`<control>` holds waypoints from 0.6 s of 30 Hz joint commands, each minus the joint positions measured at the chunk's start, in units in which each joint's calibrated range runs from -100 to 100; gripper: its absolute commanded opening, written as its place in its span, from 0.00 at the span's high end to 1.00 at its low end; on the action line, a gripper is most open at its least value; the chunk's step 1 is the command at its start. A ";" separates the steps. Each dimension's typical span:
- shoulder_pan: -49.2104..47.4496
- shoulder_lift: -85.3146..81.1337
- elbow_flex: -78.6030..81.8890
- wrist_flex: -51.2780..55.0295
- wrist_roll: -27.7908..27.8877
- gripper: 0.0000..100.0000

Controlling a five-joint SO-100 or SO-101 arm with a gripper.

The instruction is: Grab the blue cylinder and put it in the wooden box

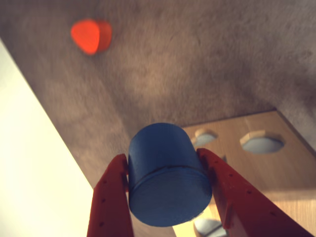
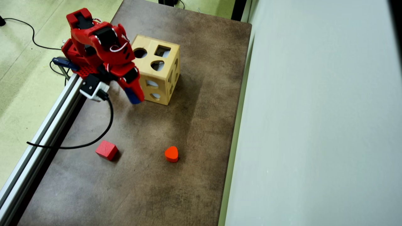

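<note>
Clamping the blue cylinder (image 1: pixel 168 177), the end effector (image 1: pixel 170 197), beside the wooden box (image 2: pixel 163 78).

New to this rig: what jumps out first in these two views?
The red two-finger gripper fills the wrist view's foreground, shut on the solid blue cylinder. In the overhead view it hangs beside the light-wood box with cut-out holes, while a red cube and orange-red heart-shaped block lie apart on the brown table.

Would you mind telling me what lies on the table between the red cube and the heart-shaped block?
Nothing: in the overhead view, only bare brown table separates the red cube from the heart-shaped block.
</note>
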 commanded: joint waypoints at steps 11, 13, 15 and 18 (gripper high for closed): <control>-12.63 -26.60 23.64 0.81 -0.24 0.92; -13.89 -28.47 27.40 0.81 -0.24 0.92; -15.38 -30.42 31.24 0.73 -0.24 0.92; -18.05 -33.56 35.80 0.65 -0.24 0.92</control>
